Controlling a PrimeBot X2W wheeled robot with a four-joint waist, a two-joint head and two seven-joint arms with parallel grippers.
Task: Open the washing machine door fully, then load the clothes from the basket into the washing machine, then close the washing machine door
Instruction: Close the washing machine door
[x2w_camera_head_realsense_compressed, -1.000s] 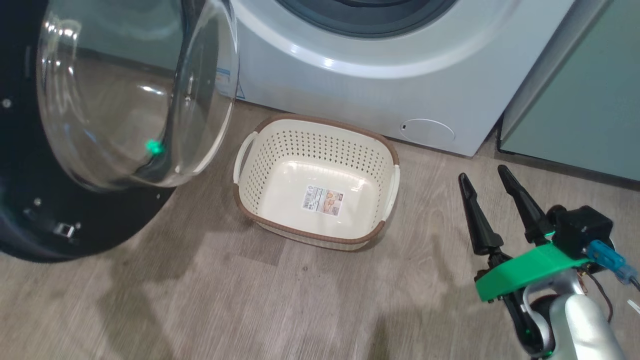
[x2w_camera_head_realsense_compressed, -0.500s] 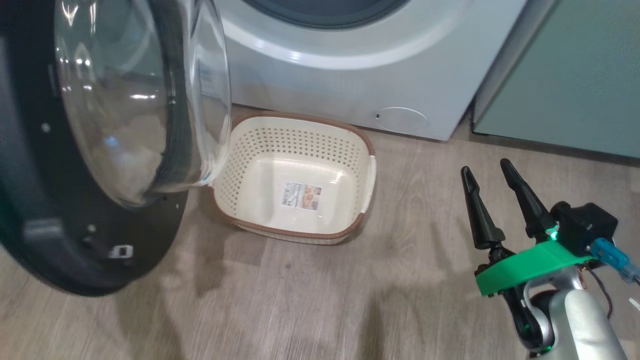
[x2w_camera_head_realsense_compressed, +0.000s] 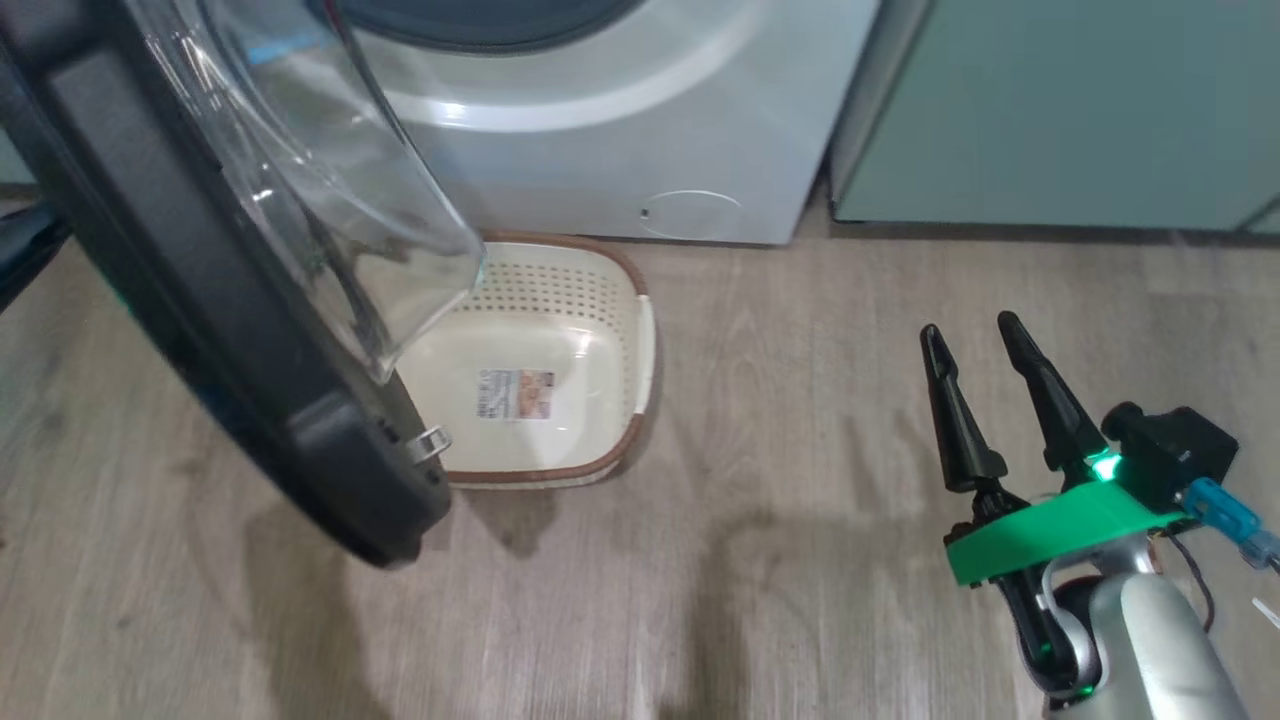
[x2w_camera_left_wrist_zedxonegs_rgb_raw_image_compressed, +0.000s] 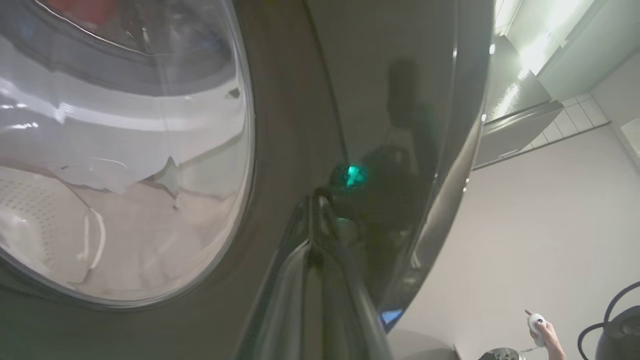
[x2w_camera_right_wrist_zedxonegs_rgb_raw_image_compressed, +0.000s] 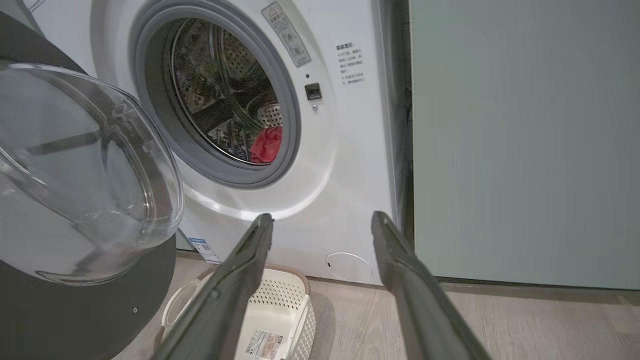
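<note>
The washing machine (x2w_camera_head_realsense_compressed: 600, 150) stands open, with the red clothes (x2w_camera_right_wrist_zedxonegs_rgb_raw_image_compressed: 266, 144) lying inside its steel drum. The washing machine door (x2w_camera_head_realsense_compressed: 230, 330), a black ring around a clear glass bowl, stands part-way swung, its lower edge over the basket (x2w_camera_head_realsense_compressed: 560, 390). The cream basket holds only its paper label. My left gripper (x2w_camera_left_wrist_zedxonegs_rgb_raw_image_compressed: 316, 200) is shut, its tips pressed against the glossy black outer face of the door (x2w_camera_left_wrist_zedxonegs_rgb_raw_image_compressed: 300, 100). My right gripper (x2w_camera_head_realsense_compressed: 968, 328) hangs open over bare floor to the right of the basket, holding nothing. In the right wrist view the right gripper (x2w_camera_right_wrist_zedxonegs_rgb_raw_image_compressed: 322, 217) points at the washer's lower front.
Pale green cabinets (x2w_camera_head_realsense_compressed: 1050, 110) stand right of the washer. The small round flap (x2w_camera_head_realsense_compressed: 690, 213) sits low on the washer's front. Wood-look floor (x2w_camera_head_realsense_compressed: 800, 450) spreads between basket and right gripper. A person's hand (x2w_camera_left_wrist_zedxonegs_rgb_raw_image_compressed: 542, 330) holds a small remote in the background.
The head camera has turned, shifting the scene left. The door has swung toward the washer and now shows edge-on, covering part of the basket. The right gripper stays open.
</note>
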